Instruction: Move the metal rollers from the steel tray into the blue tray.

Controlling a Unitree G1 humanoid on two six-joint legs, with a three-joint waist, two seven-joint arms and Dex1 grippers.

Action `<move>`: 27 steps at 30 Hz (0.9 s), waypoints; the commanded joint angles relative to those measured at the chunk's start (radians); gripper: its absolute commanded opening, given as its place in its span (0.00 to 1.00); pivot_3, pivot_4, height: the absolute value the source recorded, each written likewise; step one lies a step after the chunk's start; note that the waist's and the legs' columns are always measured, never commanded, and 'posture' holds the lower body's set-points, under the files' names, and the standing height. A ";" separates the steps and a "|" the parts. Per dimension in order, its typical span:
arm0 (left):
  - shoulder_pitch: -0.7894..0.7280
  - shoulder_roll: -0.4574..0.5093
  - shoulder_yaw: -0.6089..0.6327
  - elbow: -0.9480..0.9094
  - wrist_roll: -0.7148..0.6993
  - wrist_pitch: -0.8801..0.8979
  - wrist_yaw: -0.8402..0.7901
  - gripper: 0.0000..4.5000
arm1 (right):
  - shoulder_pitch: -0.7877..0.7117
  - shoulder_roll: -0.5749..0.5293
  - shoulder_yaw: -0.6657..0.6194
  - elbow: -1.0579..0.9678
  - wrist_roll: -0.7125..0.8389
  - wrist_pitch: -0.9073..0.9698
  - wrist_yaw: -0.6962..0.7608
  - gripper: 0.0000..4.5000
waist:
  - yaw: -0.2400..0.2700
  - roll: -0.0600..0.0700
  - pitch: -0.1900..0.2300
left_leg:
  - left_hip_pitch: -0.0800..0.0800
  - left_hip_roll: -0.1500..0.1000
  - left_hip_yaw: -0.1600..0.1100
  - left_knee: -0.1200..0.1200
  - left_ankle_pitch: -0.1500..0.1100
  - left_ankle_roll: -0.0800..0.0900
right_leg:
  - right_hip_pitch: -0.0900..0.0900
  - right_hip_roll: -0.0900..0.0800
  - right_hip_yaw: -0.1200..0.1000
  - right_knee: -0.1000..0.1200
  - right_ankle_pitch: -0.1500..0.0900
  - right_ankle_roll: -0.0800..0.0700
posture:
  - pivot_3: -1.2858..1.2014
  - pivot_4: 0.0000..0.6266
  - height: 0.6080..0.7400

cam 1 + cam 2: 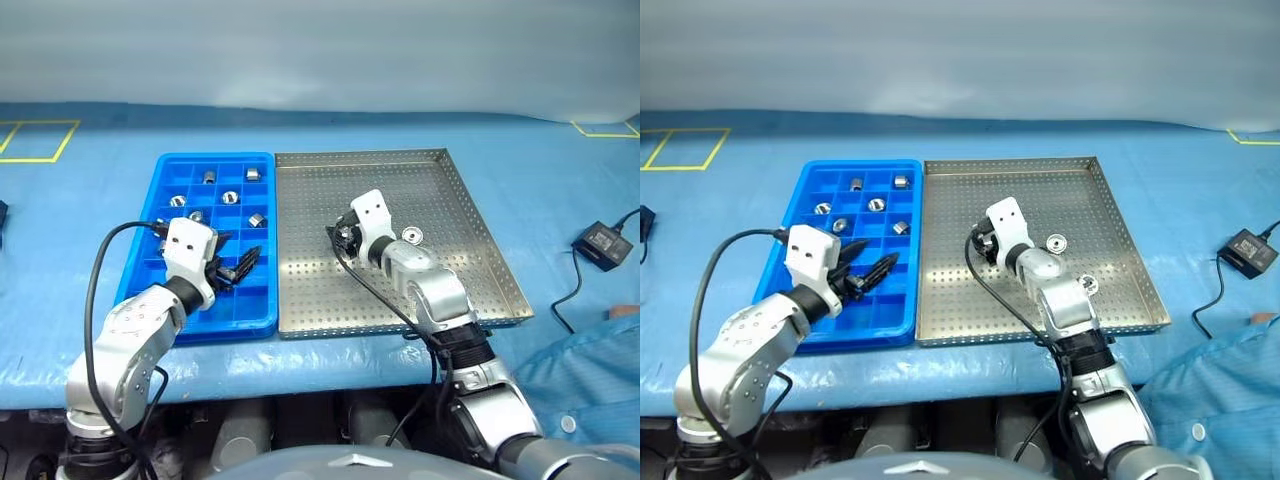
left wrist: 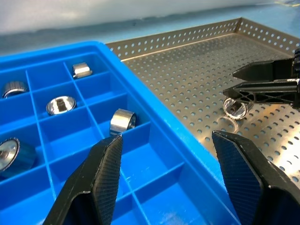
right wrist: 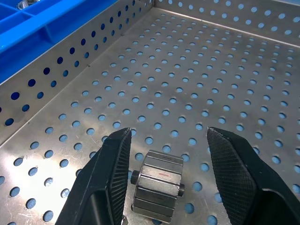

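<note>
The steel tray point(image 1: 470, 200) sits to the right of the blue tray point(image 1: 160, 185), their sides touching. Several metal rollers lie in the blue tray's compartments, such as one point(image 1: 229, 197) near its middle and one point(image 2: 123, 121) close ahead of my left gripper. My left gripper point(image 2: 167, 138) hovers open and empty over the blue tray's near right compartments. My right gripper point(image 3: 168, 133) is low over the steel tray's left half, open, with a roller point(image 3: 157, 185) lying on the perforated floor between its fingers. Two more rollers point(image 1: 411, 234) point(image 1: 1086, 285) rest further right in the steel tray.
A black power adapter point(image 1: 603, 245) with its cable lies on the blue table cover to the right of the steel tray. A person's blue sleeve point(image 1: 600, 350) shows at the near right. Yellow tape marks point(image 1: 40, 140) sit at the far left.
</note>
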 commanded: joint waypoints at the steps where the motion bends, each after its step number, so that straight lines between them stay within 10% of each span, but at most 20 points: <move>1: 0.011 0.008 0.019 -0.031 -0.001 -0.021 0.013 0.74 | -0.021 0.012 -0.017 0.009 -0.022 0.011 -0.030 0.60 | 0.001 0.000 0.000 | 0.000 0.000 0.000 0.000 0.000 0.000 | 0.000 0.000 0.000 0.000 0.000 0.000 | 0.54 0.24 1.00; 8: 0.040 0.021 0.038 -0.038 -0.006 -0.019 0.023 0.74 | 0.009 0.004 -0.010 -0.028 -0.045 0.025 -0.033 0.30 | 0.003 0.000 0.000 | 0.001 0.001 0.000 0.000 0.001 -0.001 | 0.000 0.000 0.000 0.000 0.000 -0.001 | 0.54 0.24 1.00; 19: 0.118 0.126 0.038 -0.030 0.045 0.012 0.031 0.74 | -0.059 0.025 0.093 -0.280 0.014 0.046 0.123 0.30 | -0.008 0.001 0.001 | 0.000 0.002 0.000 -0.001 0.001 -0.001 | -0.001 0.001 -0.001 0.001 -0.001 -0.001 | 0.54 0.24 1.00; 27: 0.164 0.117 0.105 -0.039 0.074 0.013 0.089 0.74 | -0.170 0.163 0.210 -0.044 -0.004 -0.110 0.213 0.30 | 0.010 0.001 0.000 | 0.001 0.002 -0.002 -0.001 0.001 -0.002 | 0.000 0.000 -0.004 0.000 -0.001 -0.003 | 0.56 0.24 1.00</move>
